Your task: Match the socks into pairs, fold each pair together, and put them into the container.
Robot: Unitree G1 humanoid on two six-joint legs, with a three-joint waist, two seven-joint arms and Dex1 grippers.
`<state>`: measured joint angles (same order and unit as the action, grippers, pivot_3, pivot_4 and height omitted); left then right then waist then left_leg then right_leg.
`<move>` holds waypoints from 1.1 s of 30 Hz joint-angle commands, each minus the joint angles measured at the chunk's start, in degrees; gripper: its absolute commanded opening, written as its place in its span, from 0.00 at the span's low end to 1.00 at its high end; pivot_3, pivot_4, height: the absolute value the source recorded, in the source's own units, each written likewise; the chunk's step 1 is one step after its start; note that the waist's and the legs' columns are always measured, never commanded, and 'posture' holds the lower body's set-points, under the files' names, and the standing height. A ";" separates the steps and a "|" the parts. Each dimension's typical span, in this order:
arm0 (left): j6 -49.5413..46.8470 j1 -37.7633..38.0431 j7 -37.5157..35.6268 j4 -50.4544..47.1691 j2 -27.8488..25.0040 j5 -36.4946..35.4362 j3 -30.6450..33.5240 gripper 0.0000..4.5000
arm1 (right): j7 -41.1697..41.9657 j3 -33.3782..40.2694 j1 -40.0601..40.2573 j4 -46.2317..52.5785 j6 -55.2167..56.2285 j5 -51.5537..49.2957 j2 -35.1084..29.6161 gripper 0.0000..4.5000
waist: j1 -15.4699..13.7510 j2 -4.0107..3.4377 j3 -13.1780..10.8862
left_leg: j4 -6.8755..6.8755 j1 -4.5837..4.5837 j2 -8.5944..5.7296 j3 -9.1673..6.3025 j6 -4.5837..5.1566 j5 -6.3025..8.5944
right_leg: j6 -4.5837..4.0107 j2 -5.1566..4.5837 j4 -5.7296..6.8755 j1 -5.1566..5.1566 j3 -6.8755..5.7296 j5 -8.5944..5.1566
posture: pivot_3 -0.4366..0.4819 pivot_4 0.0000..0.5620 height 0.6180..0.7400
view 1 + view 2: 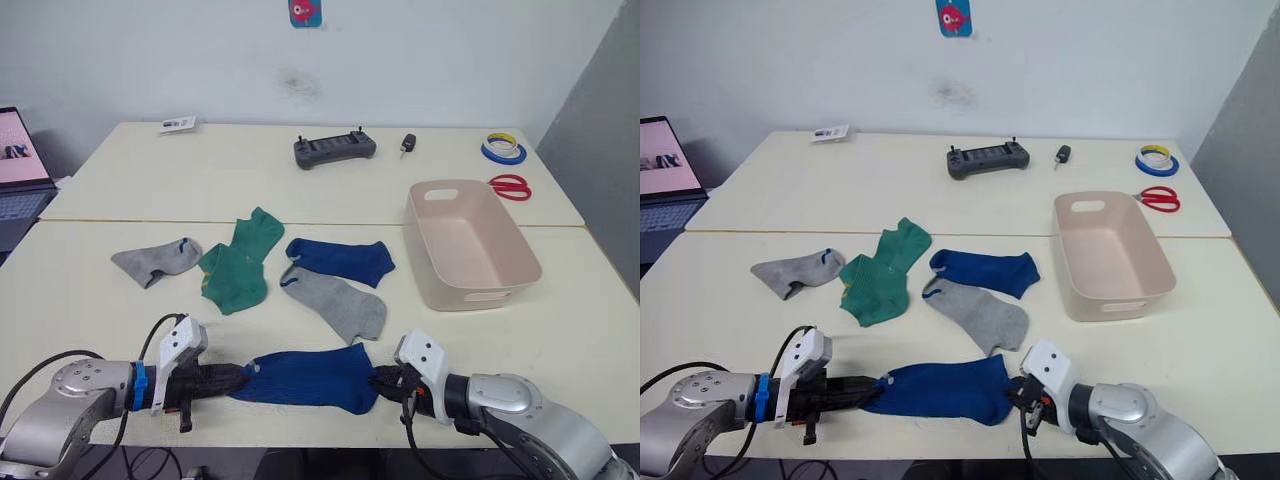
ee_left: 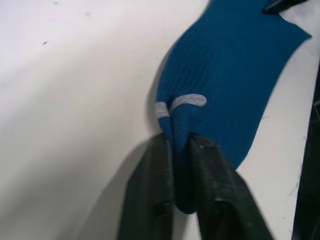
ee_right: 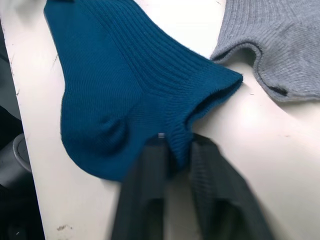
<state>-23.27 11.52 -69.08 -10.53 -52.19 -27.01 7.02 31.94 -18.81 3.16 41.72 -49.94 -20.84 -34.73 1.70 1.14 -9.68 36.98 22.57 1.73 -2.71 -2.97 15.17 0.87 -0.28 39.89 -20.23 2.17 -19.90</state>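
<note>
Both grippers — left gripper (image 1: 243,379), right gripper (image 1: 378,381) — on dark blue sock (image 1: 310,378)

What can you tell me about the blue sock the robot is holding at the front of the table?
The dark blue sock is a short ankle sock of ribbed knit. It lies flat and stretched sideways near the table's front edge. The left gripper pinches its toe end, which has a pale grey stripe. The right gripper pinches the cuff end by the opening. A grey sock lies just behind it, apart from it.
</note>
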 commanded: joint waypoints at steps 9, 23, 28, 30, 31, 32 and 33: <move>7.06 -2.08 1.17 9.83 -0.87 0.36 7.07 0.66 | 3.43 8.65 1.91 5.21 5.24 -1.85 -5.37 0.99 | 0.05 -0.01 0.00 | -0.01 -0.02 0.02 -0.02 0.00 0.00 | 0.00 0.03 0.01 0.01 -0.04 0.00 | 0.48 0.27 1.00; 5.55 -7.48 -0.94 5.67 1.31 0.88 2.33 0.66 | 2.72 5.97 -1.16 1.31 9.54 0.93 -1.77 0.99 | 0.09 0.04 -0.02 | 0.01 0.09 0.02 -0.02 0.00 0.00 | 0.00 0.04 -0.01 -0.05 -0.02 0.00 | 0.48 0.27 1.00; 7.17 -8.30 -0.63 5.83 1.31 3.96 -0.06 0.66 | 2.96 5.86 -1.12 1.27 9.73 1.59 -1.56 0.99 | 0.08 0.04 -0.02 | 0.02 0.09 0.01 -0.02 0.00 0.00 | 0.00 0.04 0.00 -0.05 -0.03 0.00 | 0.48 0.27 1.00; 9.55 -8.91 0.59 6.20 2.17 6.29 -1.40 0.66 | 3.06 5.82 -1.19 1.27 9.81 1.73 -1.51 0.99 | 0.07 0.04 -0.02 | 0.02 0.09 0.01 -0.02 0.00 0.00 | 0.00 0.04 0.00 -0.04 -0.03 0.00 | 0.48 0.27 1.00; 10.42 -9.17 1.10 6.40 2.54 7.12 -1.91 0.66 | 3.07 5.78 -1.23 1.28 9.85 1.78 -1.50 0.99 | 0.05 0.04 -0.02 | 0.02 0.10 0.01 -0.02 0.00 0.00 | 0.00 0.04 0.00 -0.05 -0.03 0.00 | 0.48 0.27 1.00; 11.38 -9.47 1.84 6.78 2.97 7.98 -2.27 0.66 | 3.07 5.73 -1.24 1.32 9.86 1.79 -1.49 0.99 | 0.03 0.03 -0.02 | 0.02 0.10 0.01 -0.02 0.00 0.00 | 0.00 0.04 -0.01 -0.05 -0.03 0.00 | 0.48 0.27 1.00; 12.93 -9.55 2.21 7.35 3.13 9.20 -2.85 0.66 | 3.07 5.67 -1.25 1.40 9.87 1.81 -1.51 0.99 | 0.01 0.03 -0.02 | 0.02 0.09 0.00 -0.02 0.00 0.00 | 0.00 0.04 0.00 -0.04 -0.03 0.00 | 0.48 0.27 1.00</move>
<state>-12.78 2.17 -67.83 -3.57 -49.43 -19.49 4.60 34.90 -13.17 2.24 42.01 -41.17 -19.10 -36.36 1.71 1.18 -9.70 36.99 22.66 1.72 -2.73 -2.97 15.17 0.87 -0.24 39.89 -20.26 2.14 -19.90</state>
